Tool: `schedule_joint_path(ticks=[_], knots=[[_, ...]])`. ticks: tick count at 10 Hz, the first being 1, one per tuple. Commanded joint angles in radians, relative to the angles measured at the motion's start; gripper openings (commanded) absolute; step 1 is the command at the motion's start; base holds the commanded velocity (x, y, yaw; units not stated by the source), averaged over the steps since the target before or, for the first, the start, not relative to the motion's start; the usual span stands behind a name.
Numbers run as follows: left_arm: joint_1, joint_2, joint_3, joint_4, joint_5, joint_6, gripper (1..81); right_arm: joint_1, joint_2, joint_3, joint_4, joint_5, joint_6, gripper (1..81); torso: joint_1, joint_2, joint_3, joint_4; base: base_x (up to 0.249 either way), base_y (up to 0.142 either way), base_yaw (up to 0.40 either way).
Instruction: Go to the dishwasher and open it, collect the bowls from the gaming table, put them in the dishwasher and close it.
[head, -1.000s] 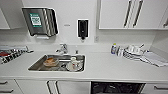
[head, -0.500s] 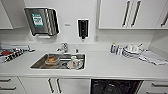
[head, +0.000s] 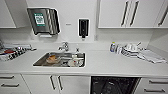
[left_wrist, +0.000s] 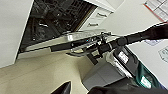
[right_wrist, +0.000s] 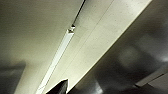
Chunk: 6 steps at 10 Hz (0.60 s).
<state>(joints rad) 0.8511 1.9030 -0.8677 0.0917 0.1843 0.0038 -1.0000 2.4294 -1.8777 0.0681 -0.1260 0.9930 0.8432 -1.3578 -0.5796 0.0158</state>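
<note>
The dishwasher sits under the counter, right of the sink, dark racks exposed. Its door hangs lowered, long edge sideways. Whether either gripper's jaws are open cannot be told.

At the right of the left wrist frame, the robot's arm is a black jointed tube; below it sits a dark body panel with green trim and white labels.

The dishwasher sits under the counter — right of the sink.
</note>
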Motion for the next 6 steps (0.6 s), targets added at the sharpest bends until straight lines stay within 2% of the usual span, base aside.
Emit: schedule_joint_path(ticks=[1,4,6], knots=[[-0.080,-0.030,0.035,0.006,0.020,0.010,81.1,0.034,0.004,0.014,-0.036,-0.159,-0.037,81.1,0.000,0.000,0.000,0.000,-0.077,0.000,0.000],[-0.057,-0.018,0.030,0.010,0.020,0.012,81.1,0.013,0.021,-0.021,-0.045,-0.155,-0.039,81.1,0.000,0.000,0.000,0.000,-0.086,0.000,0.000],[-0.034,-0.011,0.022,0.028,0.020,0.010,81.1,0.004,0.035,-0.039,-0.054,-0.155,-0.039,81.1,0.000,0.000,0.000,0.000,-0.092,0.000,0.000]])
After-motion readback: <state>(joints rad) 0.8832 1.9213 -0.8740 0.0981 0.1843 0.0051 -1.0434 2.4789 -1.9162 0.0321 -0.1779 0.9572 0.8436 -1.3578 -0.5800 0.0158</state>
